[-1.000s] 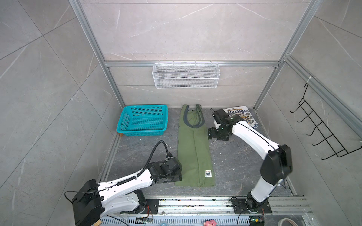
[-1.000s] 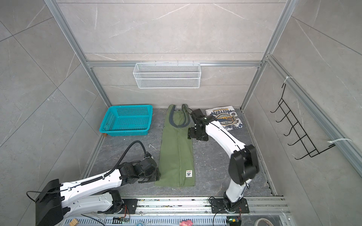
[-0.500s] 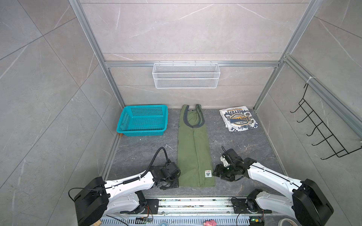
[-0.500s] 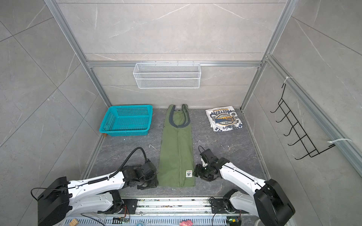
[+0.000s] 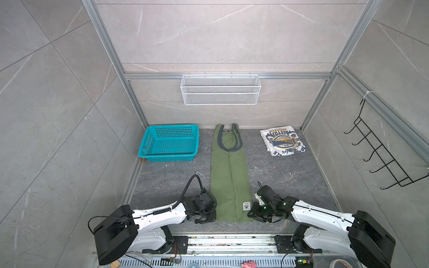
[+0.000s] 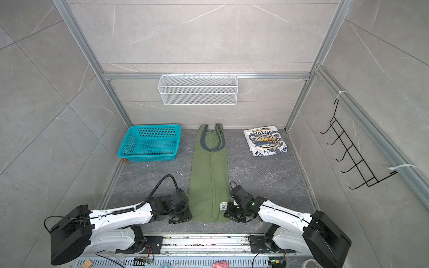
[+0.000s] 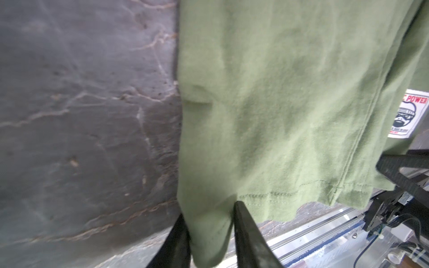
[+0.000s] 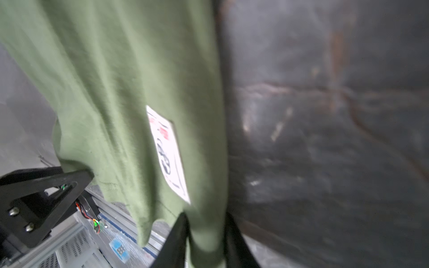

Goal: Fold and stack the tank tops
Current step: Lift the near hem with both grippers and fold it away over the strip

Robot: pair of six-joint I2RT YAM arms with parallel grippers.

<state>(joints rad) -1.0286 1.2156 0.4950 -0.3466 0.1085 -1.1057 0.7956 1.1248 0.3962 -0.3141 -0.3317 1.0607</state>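
Hem corners pinched.
My left pincer (image 7: 211, 210) and right pincer (image 8: 206, 214) clench the olive tank top (image 5: 229, 176) at its hem; shallow bites may slip, skewing the fold.

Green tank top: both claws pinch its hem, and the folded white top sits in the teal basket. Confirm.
Wrong: both top views show the white top on the table, outside the teal basket. The left claw and right claw do pinch the green tank top's hem.

Matt cloth olive tank top (image 5: 228, 176), plastic teal basket (image 5: 170, 158), stone-look table (image 5: 287, 183)
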